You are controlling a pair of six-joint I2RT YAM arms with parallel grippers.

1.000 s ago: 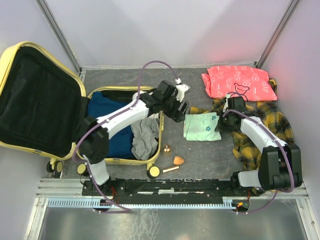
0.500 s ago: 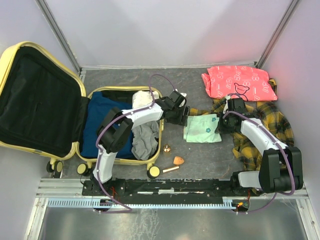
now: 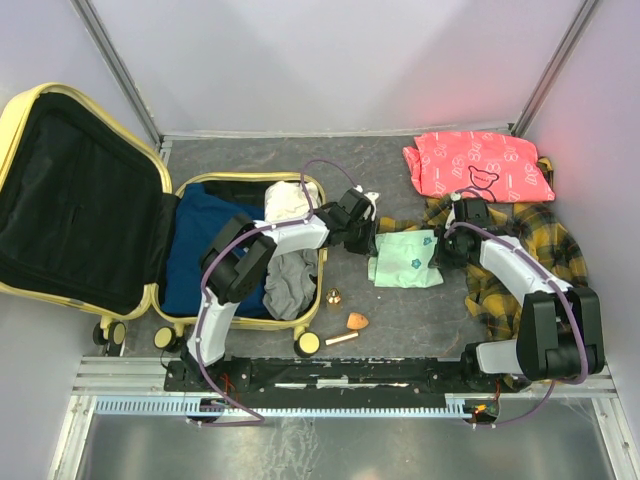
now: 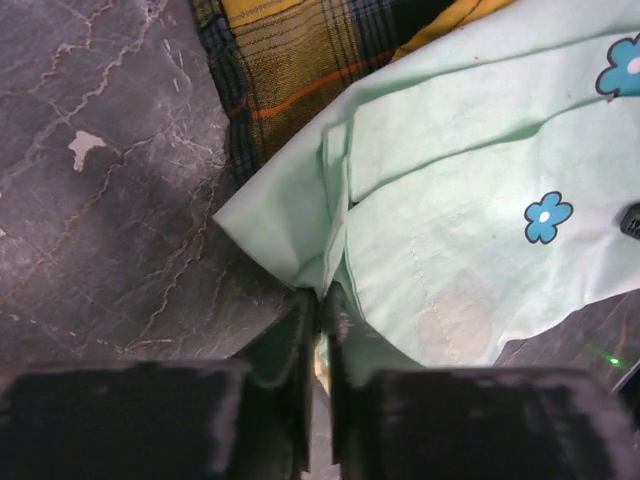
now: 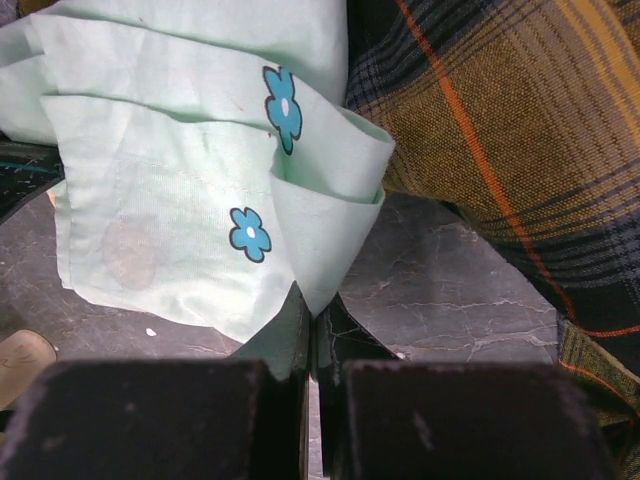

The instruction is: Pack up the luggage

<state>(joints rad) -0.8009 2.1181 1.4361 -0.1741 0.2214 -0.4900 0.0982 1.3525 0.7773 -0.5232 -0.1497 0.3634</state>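
We have the left gripper point(image 4: 322, 300) with its two black fingers pressed together on an edge of the mint-green cloth point(image 4: 450, 230), a thin fold pinched between them. The right gripper point(image 5: 318, 310) is clamped the same way on a folded corner at the cloth's opposite side. The cloth is light and smooth, softly creased and printed with small blue flowers. It also carries a faint round discoloured patch.

In the left wrist view, at 12 o'clock of the cloth, we see the plaid shirt point(image 4: 290, 50). It is a coarser yellow-and-dark weave with orange lines, and its edge is hidden beneath the cloth. Both lie on the grey, veined table point(image 4: 90, 200).

From above, the luggage point(image 3: 70, 200) stands open at 9 o'clock of the cloth. Its pale yellow hard shell has rounded corners and its black-lined lid is tilted back. Its base holds a navy garment point(image 3: 215, 250) and a crumpled grey garment point(image 3: 290, 275), and the left arm crosses the rim and hides part of them.

A folded pink garment point(image 3: 478, 165) lies at 1 o'clock of the cloth. At 7 o'clock sits a small copper-coloured object point(image 3: 334, 296), too small for us to identify.
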